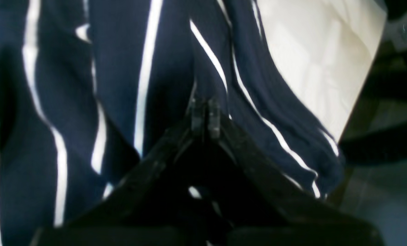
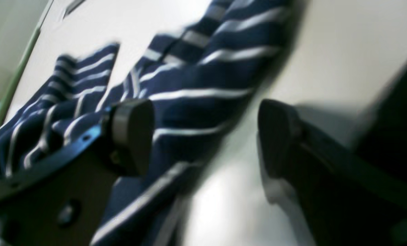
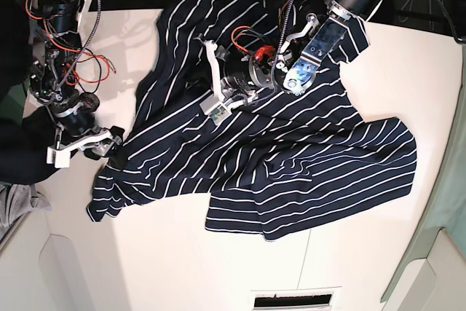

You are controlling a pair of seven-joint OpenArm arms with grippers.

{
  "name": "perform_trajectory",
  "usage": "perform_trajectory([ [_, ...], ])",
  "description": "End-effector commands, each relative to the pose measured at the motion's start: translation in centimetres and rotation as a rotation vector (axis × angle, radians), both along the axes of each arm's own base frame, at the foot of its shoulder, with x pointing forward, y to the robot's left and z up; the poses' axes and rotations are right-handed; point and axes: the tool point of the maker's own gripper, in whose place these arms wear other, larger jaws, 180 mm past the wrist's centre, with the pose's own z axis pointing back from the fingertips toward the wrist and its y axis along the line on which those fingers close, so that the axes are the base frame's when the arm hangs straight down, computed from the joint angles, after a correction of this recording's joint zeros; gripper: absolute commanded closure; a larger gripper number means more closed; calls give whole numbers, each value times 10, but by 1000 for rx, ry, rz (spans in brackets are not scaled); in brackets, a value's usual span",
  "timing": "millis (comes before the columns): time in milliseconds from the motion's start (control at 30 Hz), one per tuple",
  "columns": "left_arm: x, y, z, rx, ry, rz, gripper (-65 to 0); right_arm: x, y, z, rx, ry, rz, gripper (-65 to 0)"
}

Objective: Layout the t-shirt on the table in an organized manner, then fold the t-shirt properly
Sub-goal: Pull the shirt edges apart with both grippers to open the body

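The shirt [image 3: 277,158] lies spread but rumpled on the white surface [image 3: 408,71], covering most of its middle. One sleeve [image 3: 109,194] reaches toward the base view's lower left; the hem end [image 3: 386,158] lies toward that view's right. No container is in view.

Left tool [image 1: 203,112]: closed. In the left wrist view its two tips meet, with striped fabric bunched around them; it appears to pinch the shirt, but the pinched fold itself is hidden behind the tips. In the base view this tool [image 3: 215,111] sits over the shirt's upper middle.

Right tool [image 2: 203,136]: open. In the right wrist view its fingers [image 2: 131,133] stand wide apart, one over striped fabric, the other over bare surface. Nothing is held between them. In the base view it [image 3: 109,143] sits at the shirt's edge, beside the sleeve.

Hard to make out: the right wrist view is motion-blurred, so contact between fingers and fabric cannot be confirmed. The left arm covers the collar area in the base view. The lower part of the left wrist view is dark and unreadable.
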Motion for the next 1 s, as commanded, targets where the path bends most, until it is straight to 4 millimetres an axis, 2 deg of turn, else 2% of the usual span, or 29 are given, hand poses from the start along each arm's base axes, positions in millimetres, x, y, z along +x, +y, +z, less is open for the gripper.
perform_trajectory([
  [0,7,-6,14,-26,-32,-15,0,12,-1,18,10,-62,-8,-454],
  [167,17,-14,38,-55,-96,-29,0,3,23,7,48,-38,4,-454],
  [333,22,-18,46,-87,-96,-20,0,0,42,3,70,-27,19,-453],
  [400,22,-19,47,-101,-89,-16,0,0,48,3,79,-27,23,-432],
  [467,23,-19,48,-101,-91,-15,0,1,54,3,92,-28,22,-363],
  [567,28,-18,50,-98,-102,-16,-10,2,60,3,104,-26,20,-191],
  [667,40,-13,56,-85,-132,-17,-62,5,58,7,104,-38,19,-37],
  [700,45,-10,57,-74,-142,-19,-78,8,54,11,98,-47,17,-5],
  [767,54,-3,60,-49,-153,-22,-105,15,43,23,80,-83,10,0],
  [967,88,29,72,-10,-196,26,-109,31,7,88,-79,-209,55,0],
])
